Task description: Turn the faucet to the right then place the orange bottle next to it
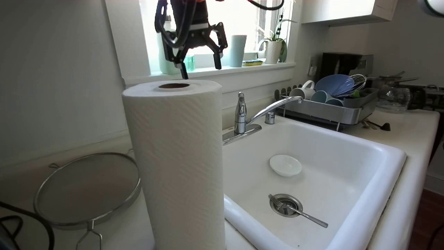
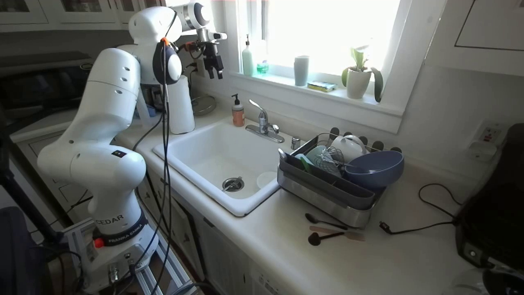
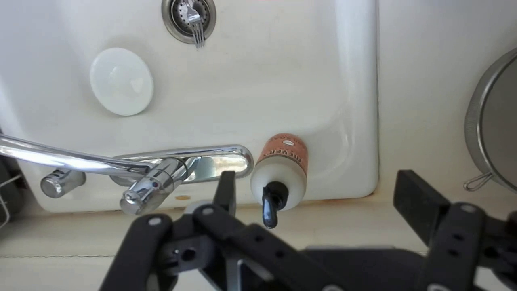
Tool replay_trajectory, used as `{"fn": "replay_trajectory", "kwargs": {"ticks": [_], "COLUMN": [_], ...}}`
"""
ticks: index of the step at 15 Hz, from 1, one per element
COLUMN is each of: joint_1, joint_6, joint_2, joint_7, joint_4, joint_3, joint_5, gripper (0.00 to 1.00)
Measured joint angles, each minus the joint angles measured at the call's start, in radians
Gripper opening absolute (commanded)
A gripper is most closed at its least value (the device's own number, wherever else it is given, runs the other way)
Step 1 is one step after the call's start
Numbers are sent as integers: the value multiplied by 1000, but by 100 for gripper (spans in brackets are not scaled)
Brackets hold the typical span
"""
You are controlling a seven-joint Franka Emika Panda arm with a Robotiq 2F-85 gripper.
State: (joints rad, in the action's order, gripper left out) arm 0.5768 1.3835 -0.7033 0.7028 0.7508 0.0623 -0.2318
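The chrome faucet [image 1: 240, 114] stands at the sink's back edge, its long spout swung towards the dish rack. It also shows in an exterior view [image 2: 263, 121] and the wrist view [image 3: 161, 182]. The orange bottle [image 2: 238, 114], a pump bottle with a black top, stands upright on the sink's back rim beside the faucet's base plate. In the wrist view the bottle [image 3: 284, 151] appears between the fingers, nearer the left one. My gripper [image 3: 317, 182] is open and empty, well above the bottle; both exterior views show it raised [image 1: 201, 69] [image 2: 215, 76]. The paper-towel roll seems to hide the bottle in an exterior view.
A tall paper-towel roll [image 1: 177, 156] stands beside the sink [image 1: 367, 194], near a round strainer [image 1: 90, 187]. A full dish rack [image 2: 327, 192] is on the opposite side. Bottles, a cup [image 2: 301, 70] and a plant line the window sill. A white bowl [image 3: 121, 81] and fork lie in the sink.
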Motion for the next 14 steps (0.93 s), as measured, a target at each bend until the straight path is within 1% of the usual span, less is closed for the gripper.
{"fn": "replay_trajectory", "kwargs": {"ticks": [2,7,14], "joint_1": [-10,-43,-48], "joint_6": [4,88,224], "joint_2": [65,235,468], "joint_7": [-23,-70,-66], "joint_4": [72,263,555], "joint_3": [1,1,4], "joint_5": [1,1,6], "gripper": [100,100,100]}}
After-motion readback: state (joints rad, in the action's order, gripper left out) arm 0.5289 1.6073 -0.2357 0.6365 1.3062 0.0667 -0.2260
